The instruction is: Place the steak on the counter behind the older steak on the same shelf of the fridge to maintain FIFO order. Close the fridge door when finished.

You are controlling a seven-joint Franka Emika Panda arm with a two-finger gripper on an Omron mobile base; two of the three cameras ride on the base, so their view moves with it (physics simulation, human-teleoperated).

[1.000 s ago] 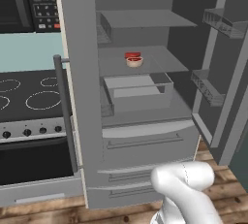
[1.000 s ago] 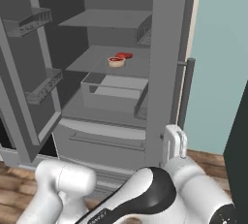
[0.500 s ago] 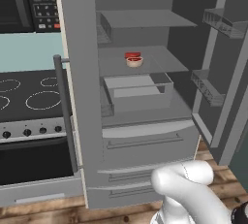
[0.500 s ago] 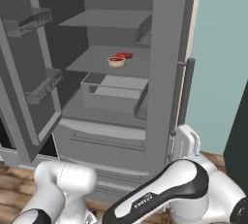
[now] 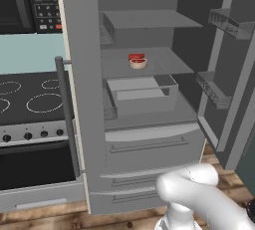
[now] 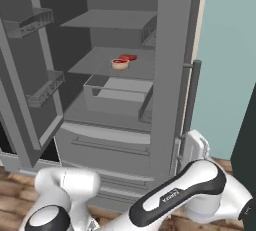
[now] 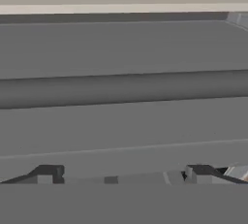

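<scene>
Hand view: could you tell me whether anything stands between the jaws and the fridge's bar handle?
Nothing visible does. The gripper, jaws open, directly faces the bar handle on the fridge door, with only bare grey door panel around the bar.

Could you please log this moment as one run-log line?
end effector: open, empty, at fridge handle | older steak: on shelf

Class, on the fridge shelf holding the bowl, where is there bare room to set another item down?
The shelf is bare right of the bowl, toward the open door, and left of it. The steak lies close behind the bowl, so the middle is crowded.
</scene>
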